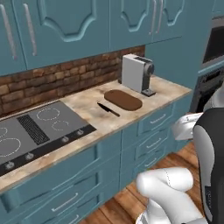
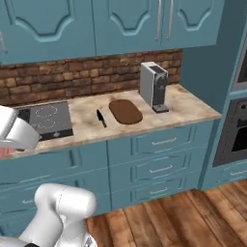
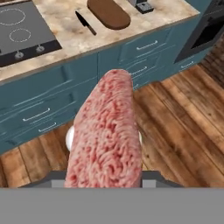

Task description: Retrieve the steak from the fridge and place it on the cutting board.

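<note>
**Steak carried toward the counter**

The steak (image 3: 106,135) is held at its near end in the gripper, fingertips showing on either side of it. Soft, limp and slippery, it is best gripped mid-slab. Ahead, the cutting board (image 3: 108,13) is seen beside a knife (image 3: 85,22).

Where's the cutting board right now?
The cutting board lies on the marble counter, with the knife on its left and the coffee machine on its right, below the brick backsplash.

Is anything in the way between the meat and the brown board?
Nothing visible blocks it. The steak is held out over the floor, and the cutting board lies bare on the counter, with the knife beside it and the coffee machine behind.
</note>
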